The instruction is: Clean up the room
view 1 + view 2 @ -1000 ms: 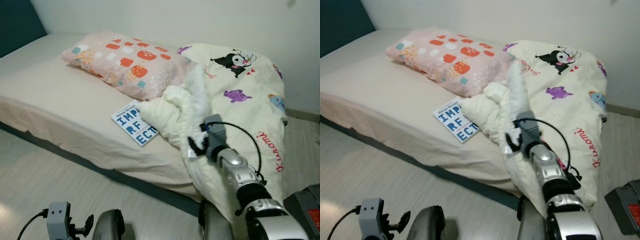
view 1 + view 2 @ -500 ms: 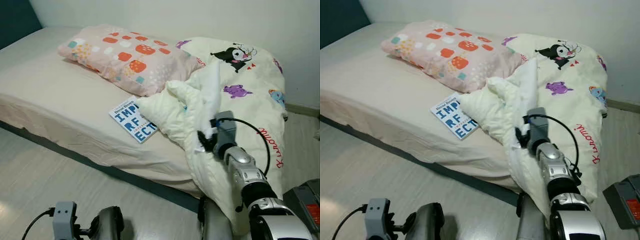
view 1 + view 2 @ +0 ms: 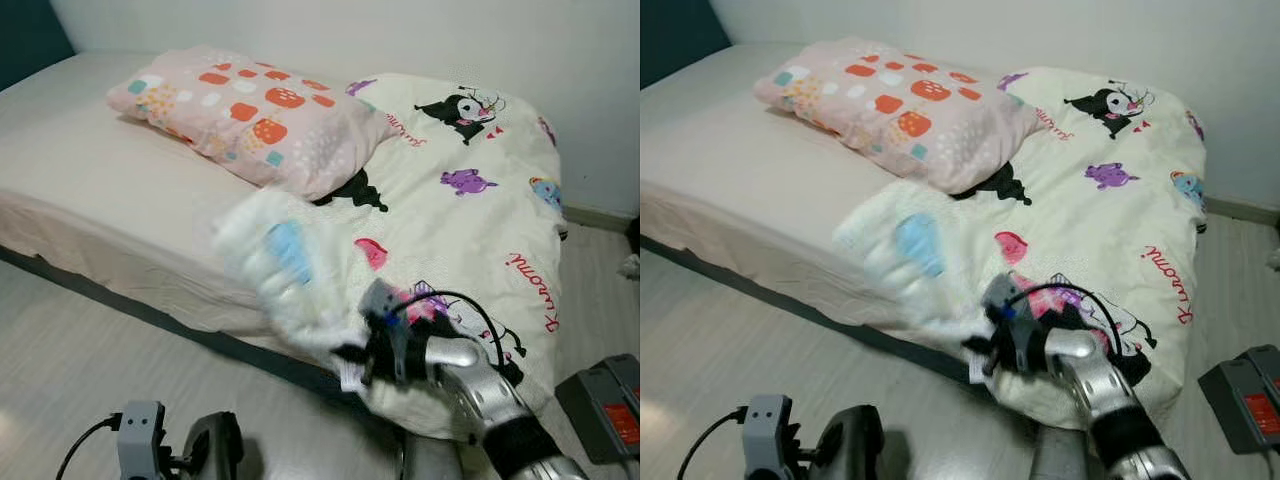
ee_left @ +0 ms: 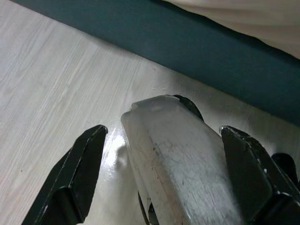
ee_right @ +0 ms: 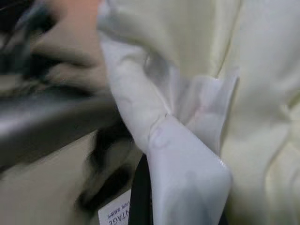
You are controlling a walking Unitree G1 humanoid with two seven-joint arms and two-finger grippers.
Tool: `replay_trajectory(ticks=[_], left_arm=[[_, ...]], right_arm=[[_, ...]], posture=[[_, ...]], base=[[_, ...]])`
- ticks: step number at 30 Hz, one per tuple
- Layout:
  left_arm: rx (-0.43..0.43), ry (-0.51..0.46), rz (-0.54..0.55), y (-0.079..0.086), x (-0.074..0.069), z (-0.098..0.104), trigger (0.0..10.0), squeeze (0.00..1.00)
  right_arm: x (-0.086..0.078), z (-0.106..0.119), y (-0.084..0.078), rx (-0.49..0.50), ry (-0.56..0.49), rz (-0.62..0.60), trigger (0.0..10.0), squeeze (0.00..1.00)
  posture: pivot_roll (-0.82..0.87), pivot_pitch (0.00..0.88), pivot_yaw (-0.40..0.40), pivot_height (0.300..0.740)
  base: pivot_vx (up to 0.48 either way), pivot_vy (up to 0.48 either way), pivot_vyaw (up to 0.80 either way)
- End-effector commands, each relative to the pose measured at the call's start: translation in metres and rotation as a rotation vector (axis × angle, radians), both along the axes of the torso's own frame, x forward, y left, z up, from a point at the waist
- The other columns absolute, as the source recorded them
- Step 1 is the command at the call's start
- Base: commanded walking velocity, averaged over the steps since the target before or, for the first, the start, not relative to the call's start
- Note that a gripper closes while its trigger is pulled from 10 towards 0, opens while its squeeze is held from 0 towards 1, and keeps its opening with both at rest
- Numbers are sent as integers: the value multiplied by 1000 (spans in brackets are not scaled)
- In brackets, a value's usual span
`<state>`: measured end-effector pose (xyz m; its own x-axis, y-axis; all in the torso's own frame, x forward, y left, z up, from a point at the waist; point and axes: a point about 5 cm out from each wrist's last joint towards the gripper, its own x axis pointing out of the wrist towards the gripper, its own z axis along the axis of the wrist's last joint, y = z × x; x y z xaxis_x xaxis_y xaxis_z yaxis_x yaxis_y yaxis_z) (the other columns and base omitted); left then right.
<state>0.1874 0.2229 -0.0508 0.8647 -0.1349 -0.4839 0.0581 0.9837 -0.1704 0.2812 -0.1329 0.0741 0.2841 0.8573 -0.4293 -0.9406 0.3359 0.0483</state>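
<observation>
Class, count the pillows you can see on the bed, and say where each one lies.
1. The pink patterned pillow lies on the mattress, its near corner touching the cartoon-print duvet. Others may be hidden under that duvet.

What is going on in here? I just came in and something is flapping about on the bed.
The robot's right gripper is clamped on a corner of the cream cartoon-print duvet and is pulling it out over the near edge of the beige-sheeted mattress. The moving edge is blurred. A pink pillow with orange and white patches lies at the top of the duvet. The left gripper hangs open over the pale wood floor.
</observation>
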Motion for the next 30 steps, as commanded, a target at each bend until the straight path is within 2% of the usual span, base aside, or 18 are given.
replay_trajectory(ticks=[1, 2, 3, 4, 5, 6, 7, 9, 11, 12, 14, 18, 20, 22, 23, 24, 30], left_arm=[[-6, 53, -2, -4, -11, -9, 10000, 0], [-6, 60, -3, -6, -12, -10, 10000, 0], [-6, 60, -3, -6, -12, -10, 10000, 0], [-6, 66, -3, -7, -12, -11, 10000, 0], [-7, 73, -4, -8, -13, -11, 10000, 0], [-7, 73, -4, -8, -13, -11, 10000, 0], [-7, 81, -7, -10, -12, -12, 10000, 0], [-6, 95, -16, -13, -11, -14, 10000, 0], [-6, 99, -18, -14, -10, -14, 10000, 0], [-7, 101, -19, -15, -9, -14, 10000, 0], [-7, 101, -19, -15, -9, -14, 10000, 0], [-10, 102, -22, -19, -4, -13, 10000, 0], [-10, 102, -22, -19, -4, -13, 10000, 0], [-10, 109, -37, -25, 1, -13, 10000, 0], [-10, 109, -37, -25, 1, -13, 10000, 0], [-9, 114, -45, -27, 3, -13, 10000, 0], [-3, 155, -51, -32, 3, -16, 10000, 0]], right_arm=[[-10, -7, 5, -33, 38, 79, 0, 0], [-14, -13, 1, -88, 42, 95, 157, 0], [-14, -13, 1, -88, 42, 95, 157, 0], [-13, -16, -3, -140, 29, 72, 10000, 0], [-5, -18, -10, -195, -3, 2, 10000, 0], [-5, -18, -10, -195, -3, 2, 10000, 0], [9, -16, -19, -231, -48, -130, 10000, 0], [28, -9, -32, -216, -92, -346, 10000, 0], [31, -7, -34, -192, -92, -393, 10000, 0], [30, -5, -33, -146, -76, -408, 10000, 1000], [30, -5, -33, -146, -76, -408, 10000, 1000], [20, -4, -25, -42, -27, -377, 10000, 1000], [20, -4, -25, -42, -27, -377, 10000, 1000], [3, -5, -10, 59, 46, -250, 10000, 1000], [3, -5, -10, 59, 46, -250, 10000, 1000], [-5, -4, -3, 100, 78, -191, 10000, 1000], [-24, -5, 4, 157, 149, -56, 10000, 1000]], posture=[[12, 168, 28, 458], [11, 166, 27, 458], [11, 166, 27, 458], [5, 159, 27, 458], [0, 155, 28, 458], [0, 155, 28, 458], [-6, 147, 29, 458], [-13, 136, 31, 458], [-15, 133, 30, 458], [-19, 125, 29, 458], [-19, 125, 29, 458], [-31, 108, 27, 458], [-31, 108, 27, 458], [-53, 79, 27, 458], [-53, 79, 27, 458], [-57, 74, 27, 458], [-74, 36, 14, 458]], base=[[0, 0, 0], [0, 0, 0], [0, 0, 0], [0, 0, 0], [0, 0, 0], [0, 0, 0], [0, 0, 0], [0, 0, 0], [0, 0, 0], [0, 0, 0], [0, 0, 0], [0, 0, 0], [0, 0, 0], [0, 0, 0], [0, 0, 0], [0, 0, 0], [0, 0, 0]])
